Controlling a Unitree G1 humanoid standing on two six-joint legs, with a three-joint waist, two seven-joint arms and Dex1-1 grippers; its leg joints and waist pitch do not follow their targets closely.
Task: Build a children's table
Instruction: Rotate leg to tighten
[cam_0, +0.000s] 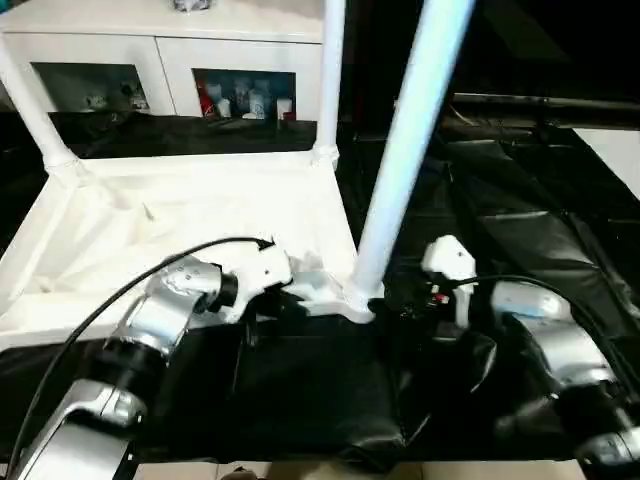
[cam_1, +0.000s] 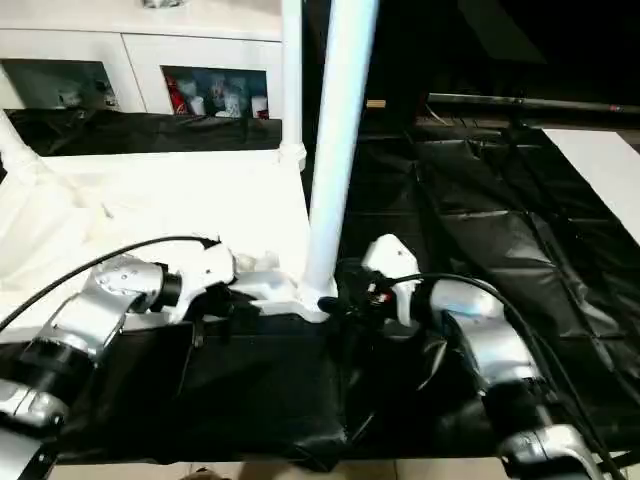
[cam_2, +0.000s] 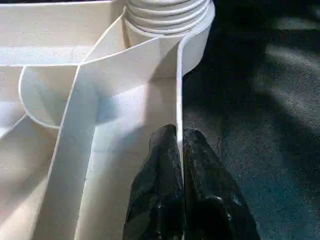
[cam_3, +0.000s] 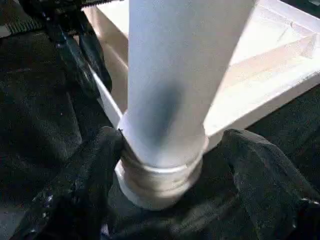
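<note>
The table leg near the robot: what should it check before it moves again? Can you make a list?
1. Left pincer shut on the thin side wall of the white plastic ribbed tabletop: ok.
2. Long white tapered tube leg standing in the near round corner socket: ok.
3. Leg screwed fully tight: cannot tell.
4. Right pincer around the leg's base, fingers on either side, one touching the socket collar and one apart from it, not squeezing: ok for letting go, not ok for turning.
5. Two far legs standing in their sockets: ok.
6. A fourth leg fitted: cannot tell.
</note>
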